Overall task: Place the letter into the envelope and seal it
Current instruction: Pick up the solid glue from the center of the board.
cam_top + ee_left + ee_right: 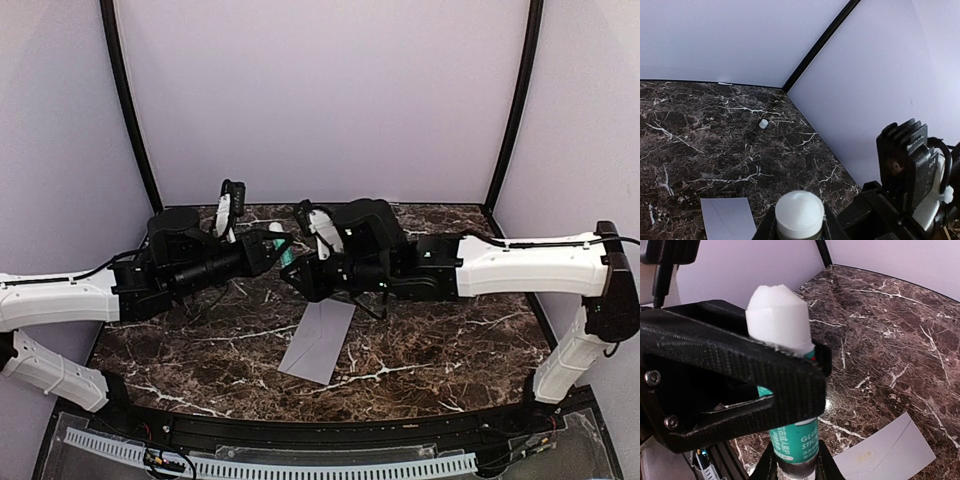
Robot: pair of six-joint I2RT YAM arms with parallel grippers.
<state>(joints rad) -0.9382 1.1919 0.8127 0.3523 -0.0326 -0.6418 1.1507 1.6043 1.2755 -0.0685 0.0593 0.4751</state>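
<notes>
The pale grey-lavender envelope (320, 340) lies flat on the marble table, below and between the two arms; it also shows as envelope (727, 217) and envelope (890, 452). The letter is out of view. Above the table both grippers meet on a teal glue stick (802, 440) with a white tip (777, 315). My right gripper (795, 465) is shut on the stick's base. My left gripper (800, 220) is shut on the same glue stick (800, 214) higher up. From above, the left gripper (278, 250) and the right gripper (298, 268) are close together.
A small white cap (763, 123) sits on the marble table (450, 340) near the back corner. Lavender walls with black corner posts (130, 110) close in the back and sides. The arm bases stand along the near edge.
</notes>
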